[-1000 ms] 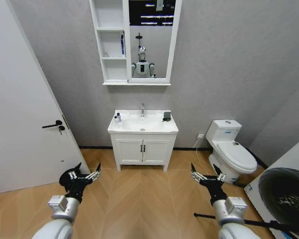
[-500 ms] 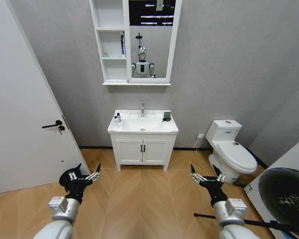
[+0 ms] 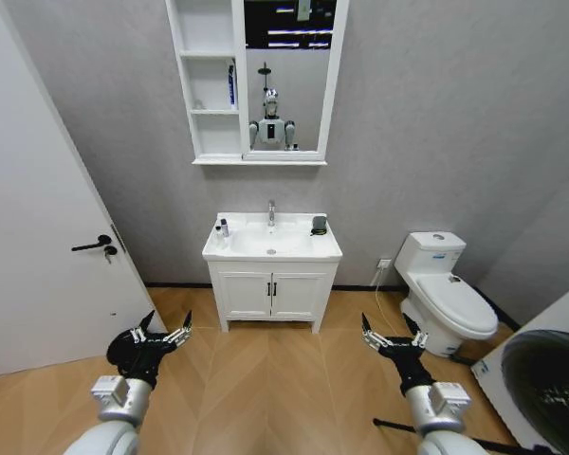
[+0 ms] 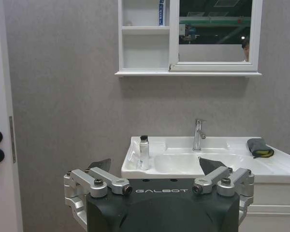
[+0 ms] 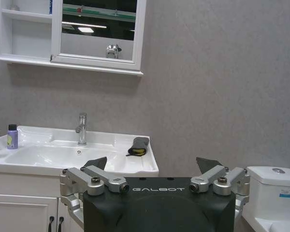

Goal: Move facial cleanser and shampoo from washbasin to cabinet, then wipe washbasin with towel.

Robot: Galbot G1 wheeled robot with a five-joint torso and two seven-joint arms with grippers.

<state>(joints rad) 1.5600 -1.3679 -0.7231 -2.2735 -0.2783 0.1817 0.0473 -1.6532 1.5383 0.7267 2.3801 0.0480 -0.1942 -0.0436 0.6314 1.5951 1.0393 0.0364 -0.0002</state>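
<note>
Bathroom, grey wall, wood floor. Basin [image 3: 272,242] on a white vanity [image 3: 272,292], well ahead of both sets of fingers. Cabinet [image 3: 210,85] with mirror [image 3: 286,76] on wall above basin; blue tube [image 3: 231,84] upright on its middle shelf, beside the mirror frame. Towel [image 3: 319,225] dark, folded, on basin's right rear corner, right of tap [image 3: 271,210]; wrist views show a yellow edge on it [image 5: 137,146]. White bottle [image 4: 144,152] with dark cap stands on basin's left rim; small purple bottle [image 5: 12,137] just beside it in right wrist view. Door [image 3: 38,246] on left, toilet [image 3: 446,294] on right, dark round drum opening [image 3: 548,384] at far right.

Left gripper [image 3: 161,332] low over floor, fingers spread apart, holding nothing, pointed toward vanity's left side. Right gripper [image 3: 391,334] same height, fingers spread apart, holding nothing, pointed between vanity and toilet. Both well short of basin; nothing touching either. Bottles and towel far beyond fingertips, cabinet higher up above them.
</note>
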